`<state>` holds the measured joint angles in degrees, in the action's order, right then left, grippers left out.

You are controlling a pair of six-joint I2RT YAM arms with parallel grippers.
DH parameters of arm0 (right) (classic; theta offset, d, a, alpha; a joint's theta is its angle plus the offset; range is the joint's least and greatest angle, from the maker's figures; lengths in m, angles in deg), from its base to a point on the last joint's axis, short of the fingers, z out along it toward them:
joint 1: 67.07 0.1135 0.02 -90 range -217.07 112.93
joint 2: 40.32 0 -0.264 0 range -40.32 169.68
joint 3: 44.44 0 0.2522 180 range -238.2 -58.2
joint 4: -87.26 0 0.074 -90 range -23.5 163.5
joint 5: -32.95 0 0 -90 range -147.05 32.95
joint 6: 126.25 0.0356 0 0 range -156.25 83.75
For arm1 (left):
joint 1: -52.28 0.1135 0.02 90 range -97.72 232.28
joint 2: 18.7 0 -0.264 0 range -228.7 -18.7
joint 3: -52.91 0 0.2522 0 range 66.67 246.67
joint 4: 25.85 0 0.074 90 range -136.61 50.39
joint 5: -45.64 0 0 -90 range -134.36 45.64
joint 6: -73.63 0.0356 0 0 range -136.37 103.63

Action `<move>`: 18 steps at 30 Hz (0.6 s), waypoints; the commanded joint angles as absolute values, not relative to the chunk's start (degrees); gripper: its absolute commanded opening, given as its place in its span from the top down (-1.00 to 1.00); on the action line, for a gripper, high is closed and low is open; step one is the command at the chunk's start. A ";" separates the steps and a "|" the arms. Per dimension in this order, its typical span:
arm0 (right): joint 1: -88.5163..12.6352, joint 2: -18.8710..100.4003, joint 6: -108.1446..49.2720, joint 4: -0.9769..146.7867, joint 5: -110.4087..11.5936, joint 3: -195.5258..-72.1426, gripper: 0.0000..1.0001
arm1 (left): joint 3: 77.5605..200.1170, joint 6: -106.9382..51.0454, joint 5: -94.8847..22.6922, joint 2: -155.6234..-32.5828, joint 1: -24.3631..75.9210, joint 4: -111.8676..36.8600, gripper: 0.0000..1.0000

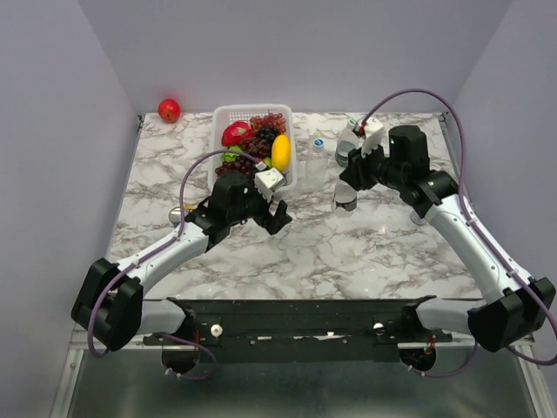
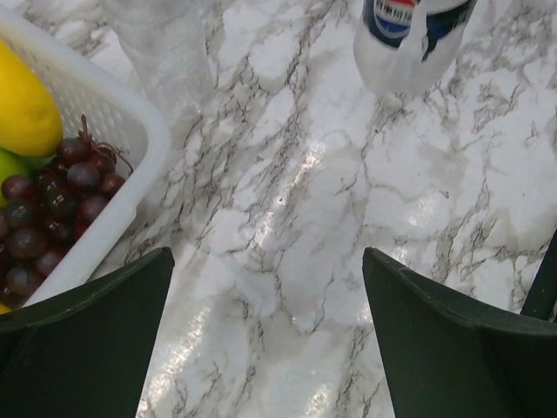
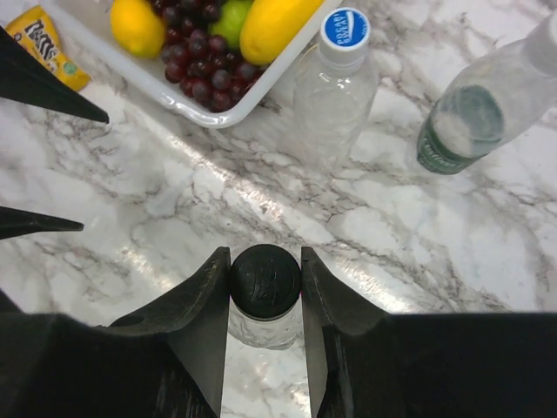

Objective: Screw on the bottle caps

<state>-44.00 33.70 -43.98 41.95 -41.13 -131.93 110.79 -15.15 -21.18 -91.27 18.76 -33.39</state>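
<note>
**Grip.** The right fingers (image 3: 202,305) are closed narrow on the black cap (image 3: 265,280), one finger on each side. The cap sits on top of a small clear bottle (image 3: 261,334) held above the worktop (image 3: 174,200). The left fingers (image 2: 87,348) are wide apart with nothing between them, above bare marble near the fruit basket (image 2: 130,122).

**Step in hand (judged).** Carrying the bottle by its black cap to set it down.
- Keep the bottle upright, or it may tip when set down.
- Use light downward pressure when it touches down.
- Nothing holds the bottle body, so it may swing below the cap. The free left fingers could clamp it low down.
- The grip looks centred on the cap, so no re-grip seems needed.

**Other caps.** The blue cap (image 3: 345,28) sits on a second clear bottle just beside the basket. It looks seated, but whether it is tight cannot be told.

**Hidden or unclear.**
- The thread and neck under the black cap are covered by the cap and fingers, so how far it has engaged is unknown.
- A third bottle (image 3: 470,113) with a green label slants across the right-wrist view. Its top is cut off at the frame edge, so whether it has a cap is undetermined.
- The white-green cap was not located with certainty.
- In the overhead view the right gripper covers the cap of the gripped bottle.
- In the left-wrist view a labelled bottle (image 2: 409,35) is cut off at the top.
</note>
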 commanded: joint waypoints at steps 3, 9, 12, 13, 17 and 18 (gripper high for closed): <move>-51.24 29.73 -47.68 66.06 -39.39 -118.96 0.99 | 114.74 -13.29 -19.66 -92.61 19.93 -41.17 -0.97; -56.69 36.83 -48.38 76.12 -36.40 -118.49 0.99 | 118.35 -10.67 -18.17 -91.56 22.13 -49.27 -0.97; -57.57 40.18 -48.90 79.81 -35.52 -118.58 0.99 | 118.44 -9.43 -17.55 -91.12 23.27 -51.29 -0.97; -57.49 40.89 -49.43 80.87 -35.43 -118.41 0.99 | 118.44 -9.42 -17.72 -91.03 23.45 -51.64 -0.97; -57.84 45.28 -50.40 83.17 -35.43 -118.93 0.99 | 118.96 -9.42 -17.90 -91.91 24.68 -52.61 -0.97; -57.93 45.81 -50.58 84.21 -35.25 -118.85 0.99 | 118.96 -9.42 -18.08 -91.91 25.12 -52.53 -0.97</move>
<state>-57.44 42.86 -48.52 77.05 -37.21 -118.45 117.56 -10.80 -19.69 -92.21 23.98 -49.69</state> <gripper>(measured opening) 0.410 0.985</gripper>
